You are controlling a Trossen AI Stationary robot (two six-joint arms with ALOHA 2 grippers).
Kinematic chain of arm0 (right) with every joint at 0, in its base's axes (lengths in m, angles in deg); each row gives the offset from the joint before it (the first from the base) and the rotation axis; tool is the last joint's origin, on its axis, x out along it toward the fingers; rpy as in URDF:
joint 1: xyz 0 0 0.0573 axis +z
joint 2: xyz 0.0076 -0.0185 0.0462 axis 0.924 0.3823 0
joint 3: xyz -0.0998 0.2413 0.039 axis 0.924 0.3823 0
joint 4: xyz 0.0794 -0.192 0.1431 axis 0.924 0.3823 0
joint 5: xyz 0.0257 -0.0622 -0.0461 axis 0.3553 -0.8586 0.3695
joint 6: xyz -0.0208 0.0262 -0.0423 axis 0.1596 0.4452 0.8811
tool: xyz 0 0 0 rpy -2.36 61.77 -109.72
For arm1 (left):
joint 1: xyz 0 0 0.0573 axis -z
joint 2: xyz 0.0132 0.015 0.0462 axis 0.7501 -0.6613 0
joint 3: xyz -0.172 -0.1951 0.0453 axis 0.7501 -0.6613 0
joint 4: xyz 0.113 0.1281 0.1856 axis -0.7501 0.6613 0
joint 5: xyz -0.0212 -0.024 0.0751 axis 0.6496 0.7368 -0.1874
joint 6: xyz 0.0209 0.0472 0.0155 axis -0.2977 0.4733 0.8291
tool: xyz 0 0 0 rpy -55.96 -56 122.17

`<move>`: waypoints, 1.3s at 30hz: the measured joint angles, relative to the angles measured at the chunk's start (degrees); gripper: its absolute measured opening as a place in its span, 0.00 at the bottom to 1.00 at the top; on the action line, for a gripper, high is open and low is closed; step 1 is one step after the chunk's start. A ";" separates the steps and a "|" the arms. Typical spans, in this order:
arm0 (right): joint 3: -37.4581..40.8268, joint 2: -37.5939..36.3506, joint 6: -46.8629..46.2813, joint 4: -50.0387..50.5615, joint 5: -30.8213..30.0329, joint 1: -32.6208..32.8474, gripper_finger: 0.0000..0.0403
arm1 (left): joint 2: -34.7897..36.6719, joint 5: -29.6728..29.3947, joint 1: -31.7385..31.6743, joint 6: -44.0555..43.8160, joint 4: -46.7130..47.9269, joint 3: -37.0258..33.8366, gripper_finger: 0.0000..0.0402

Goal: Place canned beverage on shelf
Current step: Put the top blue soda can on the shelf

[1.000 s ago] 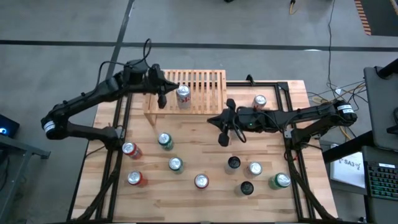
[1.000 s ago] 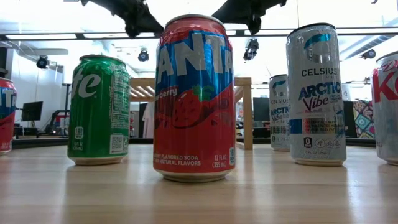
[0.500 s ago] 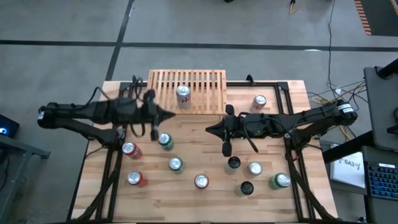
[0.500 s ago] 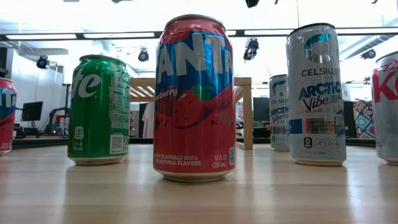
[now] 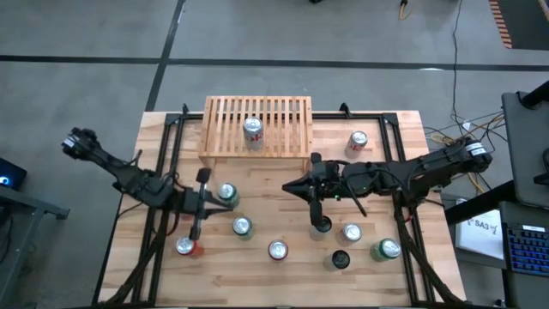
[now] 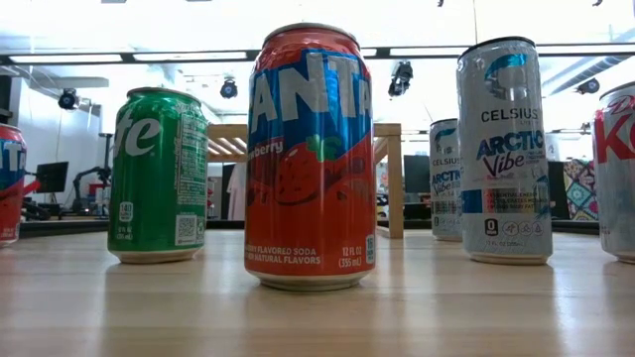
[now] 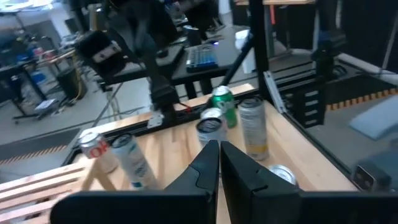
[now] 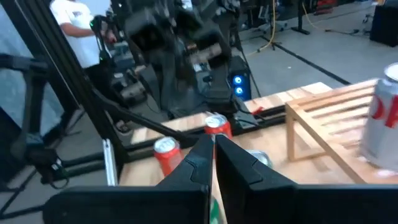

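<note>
The shelf (image 5: 257, 125), a low light-wood slatted rack, stands at the table's far edge. One silver can (image 5: 252, 129) stands upright on its slats; the right wrist view also shows this can (image 8: 380, 118). Several more cans stand on the plank table, among them a green one (image 5: 226, 193) and a red strawberry one (image 6: 309, 157). My left gripper (image 5: 216, 204) hovers shut above the table's left-centre, next to the green can, with nothing in it. My right gripper (image 5: 290, 185) hovers shut over the table's middle, pointing left, also with nothing in it.
Loose cans stand along the near half: red (image 5: 184, 247), silver (image 5: 242, 226), (image 5: 277, 250), (image 5: 351, 232), black (image 5: 322, 225), (image 5: 340, 258), green (image 5: 386, 249). One red-and-white can (image 5: 355, 140) stands to the right of the shelf. A person (image 8: 71, 25) stands beyond the table.
My left gripper has swung from beside the can on the shelf toward the table's near edge, staying shut, and now hangs over the left-centre cans. My right gripper has drifted a little toward the near edge. The can on the shelf has stayed upright.
</note>
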 joint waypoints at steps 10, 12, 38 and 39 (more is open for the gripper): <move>-12.13 11.97 -3.21 6.39 -1.23 0.74 0.02 | 9.73 -3.70 1.69 1.13 -4.97 -5.79 0.00; -15.28 14.36 -4.07 9.38 -1.23 0.83 0.02 | 12.24 -2.97 2.21 1.29 -4.47 -6.87 0.00; -45.33 23.86 -51.11 93.72 -0.58 -4.05 0.02 | 23.38 0.71 2.43 1.59 -4.79 -9.71 0.00; -44.38 22.87 -49.81 92.50 0.37 -4.89 0.02 | 23.29 0.71 2.43 1.57 -4.79 -9.68 0.00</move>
